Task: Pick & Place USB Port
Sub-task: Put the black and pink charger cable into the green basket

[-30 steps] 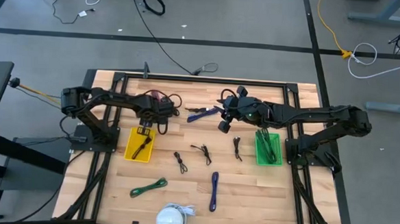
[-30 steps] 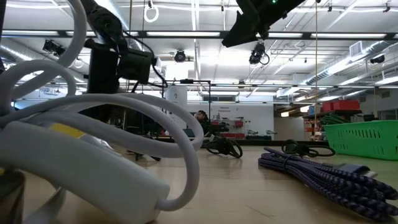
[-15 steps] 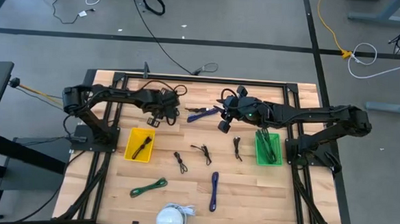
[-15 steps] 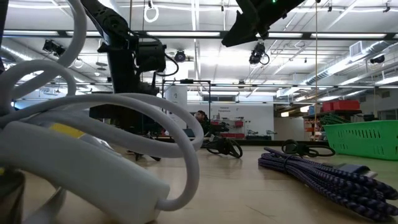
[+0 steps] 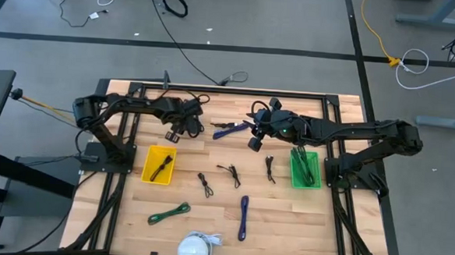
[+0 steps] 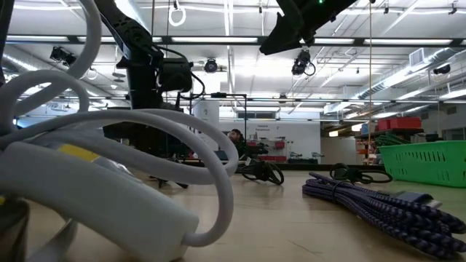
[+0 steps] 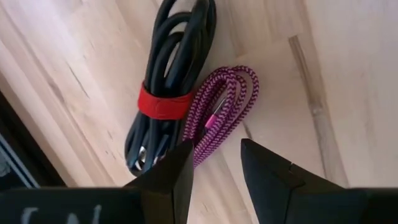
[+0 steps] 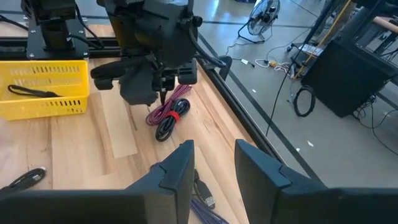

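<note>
Hovering left gripper (image 5: 187, 122): fingers parted and holding nothing, over the far left part of the table (image 5: 285, 216), just above two bundled cables.
Cables under it: a black cable coil (image 7: 168, 81) bound with a red strap (image 7: 163, 102), and touching it a magenta braided cable (image 7: 219, 115); both lie flat on the wood.
Right gripper (image 5: 255, 138): near the table's far middle, raised off the surface, fingers apart and empty.
Yellow bin (image 5: 158, 164): on the left, nearer than the left gripper, with one black cable inside.
Green bin (image 5: 305, 168): on the right, holding dark cables.
Loose cables: three small black ones (image 5: 228, 173) between the bins, a blue braided one (image 5: 243, 215) nearer, a green one (image 5: 168, 213) near left, a blue one (image 5: 229, 128) beside the right gripper.
White cable bundle (image 5: 194, 249): at the near edge.
</note>
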{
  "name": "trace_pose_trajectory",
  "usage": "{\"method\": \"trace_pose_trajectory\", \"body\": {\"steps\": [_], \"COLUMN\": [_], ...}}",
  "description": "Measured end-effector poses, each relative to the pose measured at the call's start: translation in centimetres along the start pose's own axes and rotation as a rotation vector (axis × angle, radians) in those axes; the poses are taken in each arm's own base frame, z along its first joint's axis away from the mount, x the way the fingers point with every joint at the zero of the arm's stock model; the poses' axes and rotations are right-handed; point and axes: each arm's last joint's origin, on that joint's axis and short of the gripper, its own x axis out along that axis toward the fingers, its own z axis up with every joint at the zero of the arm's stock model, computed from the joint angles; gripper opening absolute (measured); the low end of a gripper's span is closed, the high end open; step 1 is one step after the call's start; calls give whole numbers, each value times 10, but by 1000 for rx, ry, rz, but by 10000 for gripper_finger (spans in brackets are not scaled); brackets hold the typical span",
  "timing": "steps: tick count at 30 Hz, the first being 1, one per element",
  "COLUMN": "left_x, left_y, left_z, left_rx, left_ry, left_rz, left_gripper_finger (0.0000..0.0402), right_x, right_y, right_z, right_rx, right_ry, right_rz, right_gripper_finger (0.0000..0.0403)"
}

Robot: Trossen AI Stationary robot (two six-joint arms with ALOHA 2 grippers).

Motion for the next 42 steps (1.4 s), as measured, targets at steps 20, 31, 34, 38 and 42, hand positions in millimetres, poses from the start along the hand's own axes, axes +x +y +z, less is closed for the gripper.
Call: {"method": "trace_pose_trajectory", "body": {"steps": [20, 31, 34, 38, 42], "left_x": [26, -13, -40, -83, -133], "left_y": [1, 18, 27, 36, 38], "left_z": [4, 7, 5, -6, -22], "left_rx": [-12, -164, -241, -374, -469], "left_ry": [85, 94, 21, -206, -501], "left_rz": [-19, -70, -33, -45, 4], "left_gripper_finger": [17, 12, 12, 12, 12], "right_x": [0, 0, 1, 1, 1], "right_y": [0, -1, -2, -2, -2], "right_z": [-1, -1, -1, -2, -2], "right_rx": [-2, -4, -2, 2, 5], "right_ry": [5, 14, 14, 24, 23], "right_rz": [1, -4, -8, -6, -4], "right_gripper_finger": [117, 117, 117, 117, 117]}}
